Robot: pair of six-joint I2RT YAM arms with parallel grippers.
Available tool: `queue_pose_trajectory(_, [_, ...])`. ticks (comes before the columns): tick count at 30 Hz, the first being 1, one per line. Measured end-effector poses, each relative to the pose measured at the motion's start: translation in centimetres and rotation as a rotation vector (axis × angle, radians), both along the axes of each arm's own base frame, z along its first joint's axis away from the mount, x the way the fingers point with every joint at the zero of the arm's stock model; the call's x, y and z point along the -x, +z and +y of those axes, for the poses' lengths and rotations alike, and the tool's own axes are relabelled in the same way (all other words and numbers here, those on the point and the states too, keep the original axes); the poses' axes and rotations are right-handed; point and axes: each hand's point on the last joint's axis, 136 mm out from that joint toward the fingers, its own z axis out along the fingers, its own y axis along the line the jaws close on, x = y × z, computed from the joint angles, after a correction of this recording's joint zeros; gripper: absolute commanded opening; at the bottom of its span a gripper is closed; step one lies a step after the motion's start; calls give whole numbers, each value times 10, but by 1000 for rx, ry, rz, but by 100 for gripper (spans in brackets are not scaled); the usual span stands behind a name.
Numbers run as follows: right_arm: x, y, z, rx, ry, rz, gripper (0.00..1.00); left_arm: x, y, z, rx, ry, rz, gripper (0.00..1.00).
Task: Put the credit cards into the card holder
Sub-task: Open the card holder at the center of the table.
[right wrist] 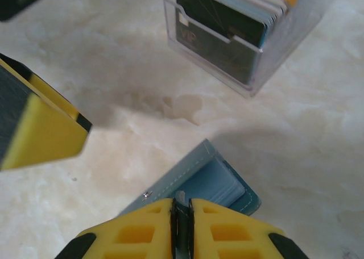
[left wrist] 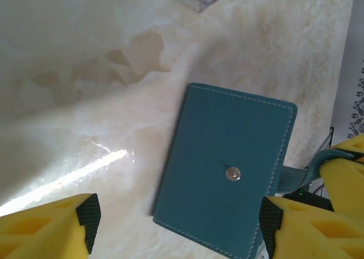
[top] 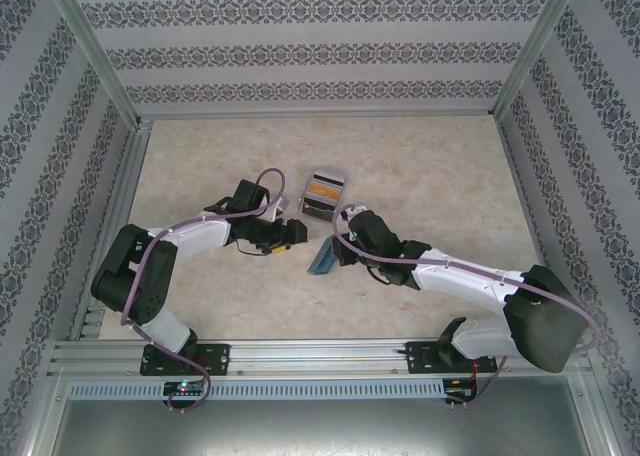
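Observation:
The teal card holder [top: 322,257] is held up off the table between the two grippers. In the left wrist view its closed cover with a metal snap [left wrist: 227,168] sits between my left gripper's [left wrist: 176,233] open fingers, which stand wide apart just above it. My right gripper [right wrist: 182,225] is shut on a thin flap of the card holder [right wrist: 227,182], whose pale blue pocket pages show. The credit cards [right wrist: 222,17], dark ones and an orange one [top: 325,185], stand upright in a clear box [right wrist: 250,66] just beyond.
The clear box [top: 323,192] stands on the marble-patterned table [top: 450,176] right behind the card holder. A yellow finger of the left gripper [right wrist: 40,128] hangs close at the left of the right wrist view. Patterned walls enclose the table.

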Motion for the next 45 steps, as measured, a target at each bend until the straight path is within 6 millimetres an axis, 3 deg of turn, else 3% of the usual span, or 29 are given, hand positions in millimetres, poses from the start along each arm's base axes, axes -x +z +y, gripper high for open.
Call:
queue_pose_trajectory(6, [-6,3,-2,-5,-3,-11,17,-4,15,-8,40,-19,-60,78])
queue_pose_trajectory(11, [-8,4,-5,-9,-10,-8,17,1,17,-23,44,-64,-69,77])
queue_pose_trajectory(18, [-7,3,-4,-13,-3,-3,17,-10,14,-41,23,-106,-87,76])
queue_pose_trajectory(29, [-9,3,-6,-16,-10,-1,17,-13,-6,-45,-76,-124,-80,72])
queue_pose_trajectory(45, [-12,2,-4,-14,-11,2,18,-16,-3,-46,-112,-135,-108,76])
